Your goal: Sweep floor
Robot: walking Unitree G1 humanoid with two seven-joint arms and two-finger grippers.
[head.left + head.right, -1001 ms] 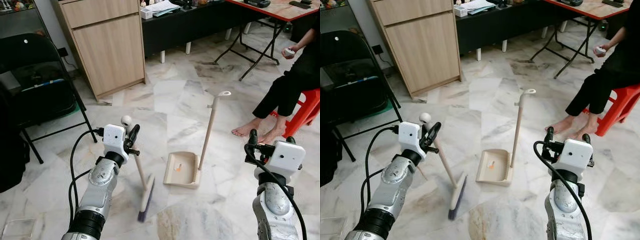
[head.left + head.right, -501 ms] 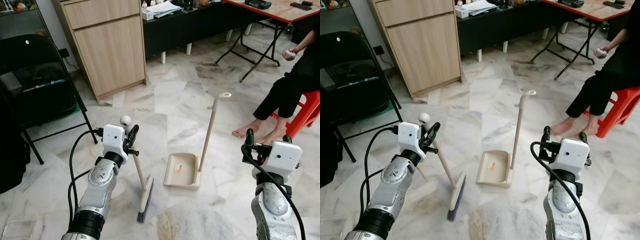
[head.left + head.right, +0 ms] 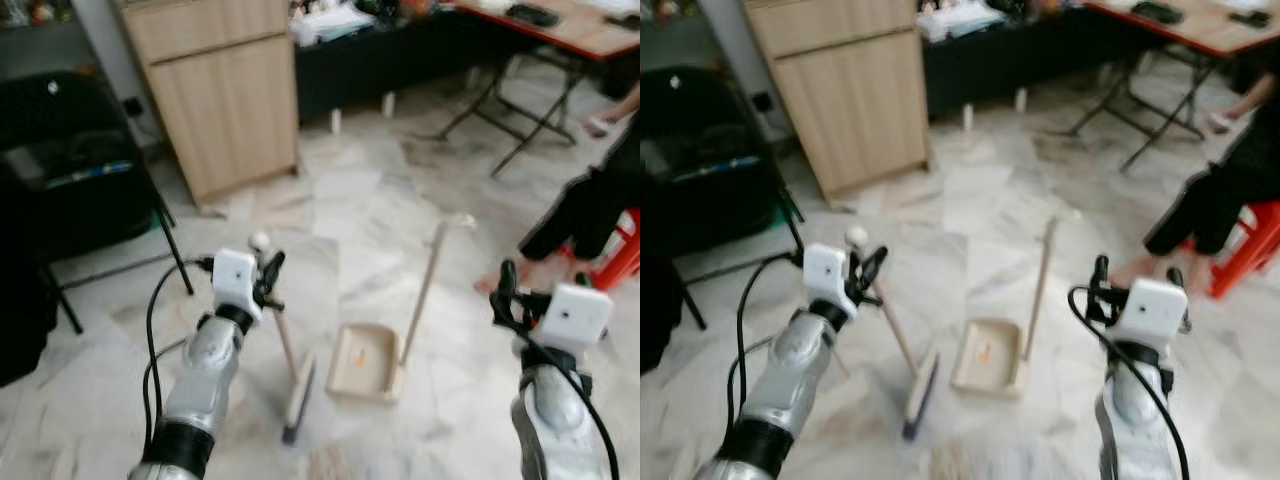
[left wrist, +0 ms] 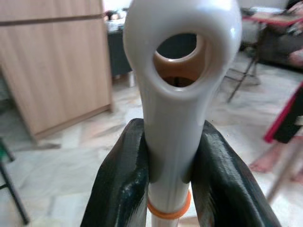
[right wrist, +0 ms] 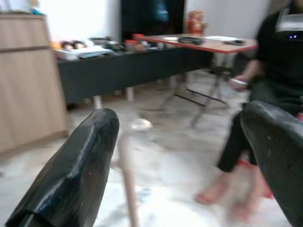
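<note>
My left gripper [image 3: 266,278] is shut on the upper end of a broom handle [image 3: 280,335], just under its white looped tip [image 4: 182,71]. Both black fingers [image 4: 122,184] press its sides. The broom leans, with its head [image 3: 298,398] on the marble floor. A beige dustpan [image 3: 362,362] lies right of the broom head, a small orange bit [image 3: 358,353] inside it. Its long handle [image 3: 428,285] stands upright. My right gripper [image 5: 184,156] is open and empty. It hangs in the air right of the dustpan handle, apart from it.
A wooden cabinet [image 3: 222,95] stands at the back left, with a black folding chair [image 3: 80,170] beside it. A person [image 3: 590,195] sits on a red stool [image 3: 625,250] at the right, bare feet on the floor. A folding table [image 3: 545,40] stands behind.
The whole picture has shifted a little and gone blurry, so the camera has moved. Broom and both grippers keep their places relative to one another, but the dustpan is now nearer the broom head.
</note>
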